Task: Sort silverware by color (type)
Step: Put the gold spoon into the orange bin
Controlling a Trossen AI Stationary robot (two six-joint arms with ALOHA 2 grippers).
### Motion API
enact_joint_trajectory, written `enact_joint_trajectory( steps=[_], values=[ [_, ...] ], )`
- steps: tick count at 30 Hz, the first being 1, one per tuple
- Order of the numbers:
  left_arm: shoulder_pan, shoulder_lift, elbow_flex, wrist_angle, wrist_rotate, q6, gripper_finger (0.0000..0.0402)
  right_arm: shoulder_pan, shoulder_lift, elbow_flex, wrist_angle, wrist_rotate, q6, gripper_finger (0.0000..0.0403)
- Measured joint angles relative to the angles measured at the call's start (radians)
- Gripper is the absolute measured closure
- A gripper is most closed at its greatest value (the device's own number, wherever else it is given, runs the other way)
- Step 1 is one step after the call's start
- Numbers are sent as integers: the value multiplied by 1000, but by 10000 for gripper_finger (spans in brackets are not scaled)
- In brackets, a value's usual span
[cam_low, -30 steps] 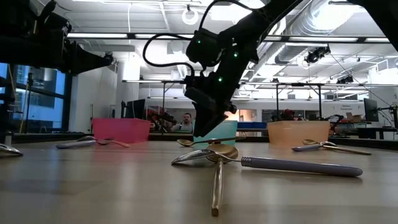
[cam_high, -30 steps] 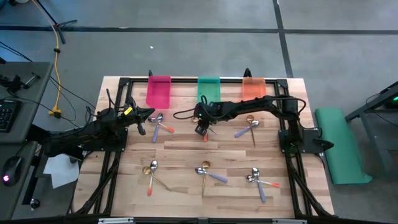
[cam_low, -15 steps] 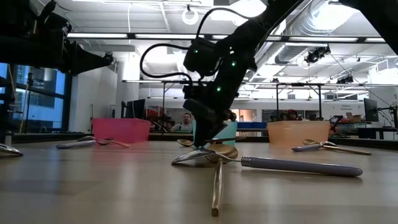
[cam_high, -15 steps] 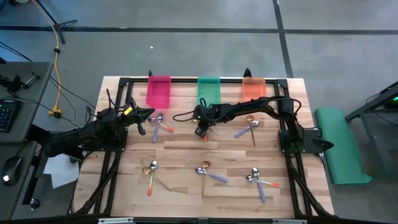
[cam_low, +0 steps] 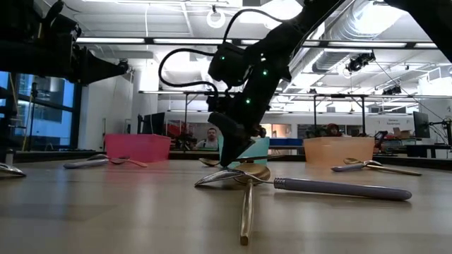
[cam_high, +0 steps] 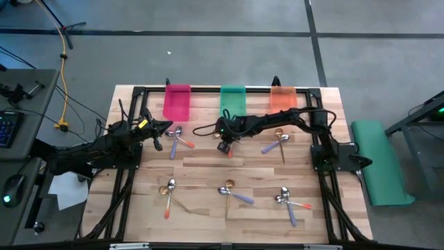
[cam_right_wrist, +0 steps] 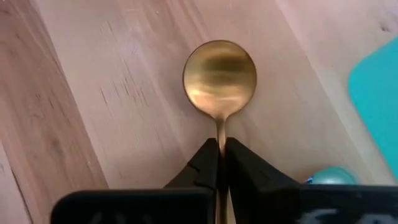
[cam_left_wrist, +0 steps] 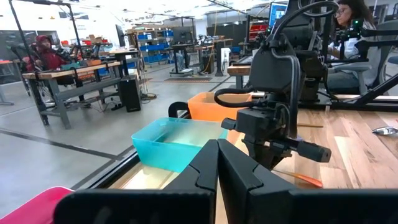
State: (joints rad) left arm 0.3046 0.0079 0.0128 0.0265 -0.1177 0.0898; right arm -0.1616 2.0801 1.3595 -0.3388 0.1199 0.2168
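A gold spoon [cam_right_wrist: 219, 76] lies on the table just in front of the teal bin [cam_high: 232, 98], bowl up. My right gripper [cam_right_wrist: 222, 152] stands over it at the table's middle far part [cam_high: 223, 145] and is shut on its handle. An orange-handled spoon [cam_left_wrist: 298, 179] lies right beside that gripper. My left gripper [cam_high: 159, 141] hovers shut and empty by the spoons [cam_high: 178, 139] in front of the red bin [cam_high: 176, 101]. More spoons lie in small crossed piles on the table's right [cam_high: 277, 142] and near parts [cam_high: 233, 194]. My right gripper pinches the gold spoon's thin handle [cam_right_wrist: 221, 132] just behind the bowl, between its two fingertips [cam_right_wrist: 203, 167]. The fingers come from above, pointing down, and stand across the handle. The bowl lies flat on the wood; the rest of the handle is hidden under the gripper.
Red, teal and orange [cam_high: 282, 97] bins stand in a row along the far edge. Spoon piles lie near left [cam_high: 170, 194], near middle [cam_low: 246, 204] and near right [cam_high: 288, 201]. Bare wood lies between the piles. A black frame [cam_high: 326, 149] rims the table.
My right gripper has come down onto the table in front of the teal bin and has shut on the gold spoon's handle. The spoon has stayed lying where it was.
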Motion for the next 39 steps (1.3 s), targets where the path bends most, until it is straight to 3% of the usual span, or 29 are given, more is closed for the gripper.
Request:
enact_joint_trajectory(
  steps=[8, 13, 21, 27, 32, 39],
  values=[
    [0, 0, 0, 0, 0, 0, 401, 10, -123, -1, -14, -5, -41, 401],
    [0, 0, 0, 0, 0, 0, 401, 14, -265, -1, -89, 51, -64, 402],
    [0, 0, 0, 0, 0, 0, 401, -8, -522, 0, -373, 289, 12, 402],
    [0, 0, 0, 0, 0, 0, 401, -85, -598, -1, -517, 413, 82, 403],
    [0, 0, 0, 0, 0, 0, 401, -213, -637, -153, -443, 423, 89, 403],
    [0, 0, 0, 0, 0, 0, 401, -447, -740, -457, -116, 278, -22, 403]
  ],
)
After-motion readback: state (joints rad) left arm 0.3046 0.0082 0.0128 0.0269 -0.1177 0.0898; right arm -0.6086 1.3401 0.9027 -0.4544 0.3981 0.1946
